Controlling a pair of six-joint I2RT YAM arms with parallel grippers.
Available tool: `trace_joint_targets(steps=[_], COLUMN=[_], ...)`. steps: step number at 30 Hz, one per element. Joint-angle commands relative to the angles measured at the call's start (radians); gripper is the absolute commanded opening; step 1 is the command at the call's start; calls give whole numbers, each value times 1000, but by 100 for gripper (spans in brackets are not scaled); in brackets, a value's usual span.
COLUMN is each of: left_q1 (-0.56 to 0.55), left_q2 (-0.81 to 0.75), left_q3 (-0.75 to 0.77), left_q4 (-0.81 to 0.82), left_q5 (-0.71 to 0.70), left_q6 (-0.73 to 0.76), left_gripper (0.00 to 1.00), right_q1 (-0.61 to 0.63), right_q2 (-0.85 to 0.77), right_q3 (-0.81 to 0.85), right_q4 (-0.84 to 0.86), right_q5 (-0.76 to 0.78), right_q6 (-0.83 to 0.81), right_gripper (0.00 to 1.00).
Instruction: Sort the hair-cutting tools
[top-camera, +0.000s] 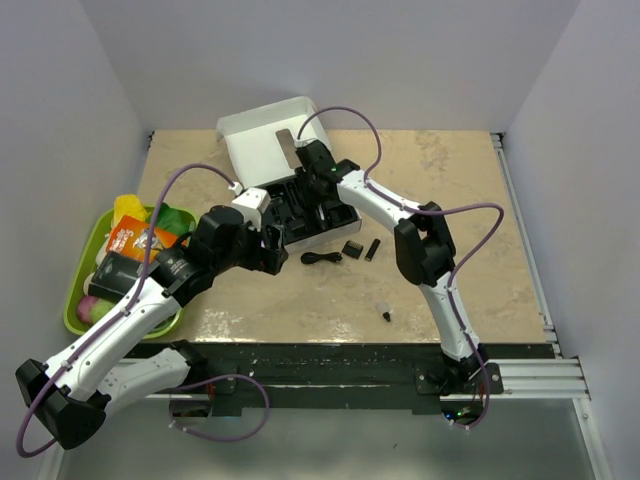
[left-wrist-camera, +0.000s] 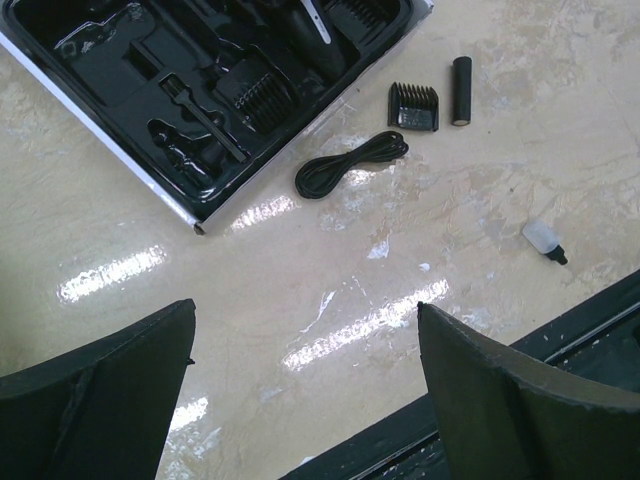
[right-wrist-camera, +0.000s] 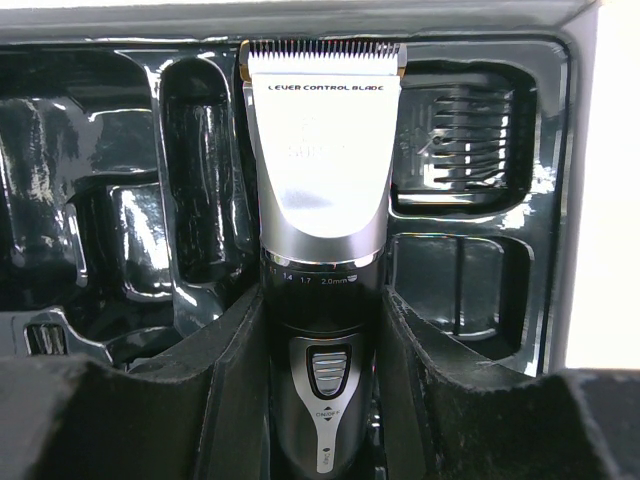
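While left fingers stand spread, right fingers pinch the clipper between them

Right hand grips clipper over white box; cord, comb attachment on table nearby.

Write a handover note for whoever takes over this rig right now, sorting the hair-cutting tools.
Left gripper: open, empty, over the table.
Right gripper: shut on the clipper, over the black insert's middle slot.
Done: one comb attachment sits in the insert.
To do: seat the clipper; the cord, second comb, black cylinder and small bottle lie on the table.
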Motion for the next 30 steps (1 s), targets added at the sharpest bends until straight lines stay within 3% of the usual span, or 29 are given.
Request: trace_joint_targets(steps=[1, 8, 11, 13, 19, 26, 28, 30], left_q1=[-2, -2, -2, -2, -2, -2, -2, -2], left_q2=[-4, -6, -4, -4, -15, -23, -26, -30], left_q3=[23, 22, 20, 22, 22, 26, 25, 25], left_q4=[24, 26, 27, 26, 26, 21, 20, 17], left_q5=[22, 29, 27, 32, 29, 24, 25, 22], left_q6=[16, 13, 13, 13, 14, 14, 11, 11], left_gripper=[96, 96, 96, 96, 97, 97, 97, 97], right_q1=[-4, 4, 7, 12, 15, 18, 18, 18], right_q2=[4, -14, -36, -48, -102, -146, -136, -128], right_q3=[39, 45, 54, 63, 65, 27, 33, 39], right_q4=[27, 18, 13, 6, -11, 1, -2, -5], right_q5=[12, 3, -6, -8, -6, 9, 5, -4], right_q6=[11, 5, 0, -3, -10, -16, -17, -13], right_gripper=[25, 36, 46, 59, 64, 62, 53, 35])
